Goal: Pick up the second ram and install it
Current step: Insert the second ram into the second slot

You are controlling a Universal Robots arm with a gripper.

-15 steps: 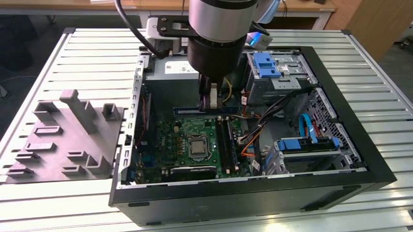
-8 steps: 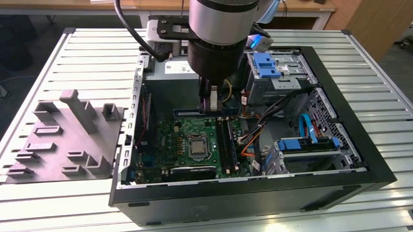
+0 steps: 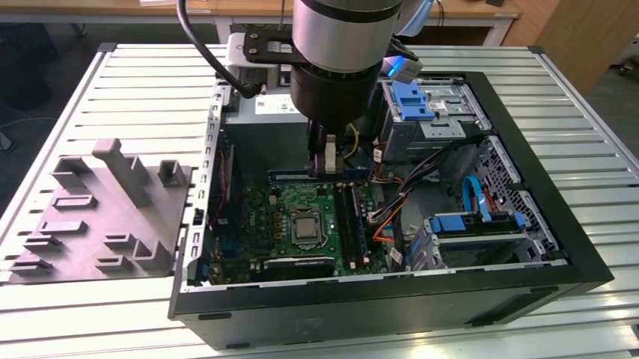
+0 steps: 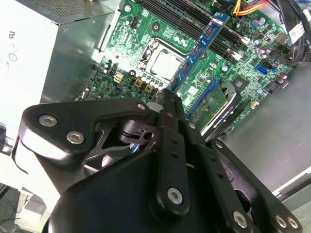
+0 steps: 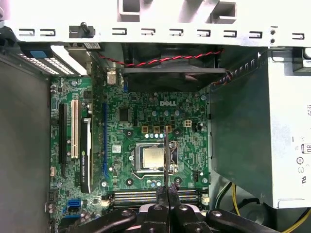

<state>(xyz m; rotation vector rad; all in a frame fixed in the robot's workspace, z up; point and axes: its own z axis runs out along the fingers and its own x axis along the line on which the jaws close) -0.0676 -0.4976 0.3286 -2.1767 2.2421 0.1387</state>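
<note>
My gripper (image 4: 167, 97) is shut on the second ram (image 4: 199, 48), a long flat blue stick with a whitish label. The stick reaches out past the fingertips above the green motherboard (image 4: 126, 43). In the first wrist view the second ram (image 5: 166, 160) shows edge-on as a thin dark line running from the gripper (image 5: 167, 194) across the processor socket (image 5: 153, 158). The memory slots (image 5: 146, 196) lie just under the fingertips, crosswise to the stick. In the exterior view the gripper (image 3: 325, 166) hangs inside the open computer case (image 3: 559, 224), over the motherboard's (image 3: 289, 202) far edge.
A card (image 5: 85, 150) stands in the board's expansion slots. The grey power supply (image 5: 257, 126) and a fan (image 5: 170, 77) border the board. Blue drive cages (image 3: 414, 101) and blue cables (image 3: 477, 198) fill the case's right in the exterior view. A grey fixture (image 3: 100, 217) sits beside the case.
</note>
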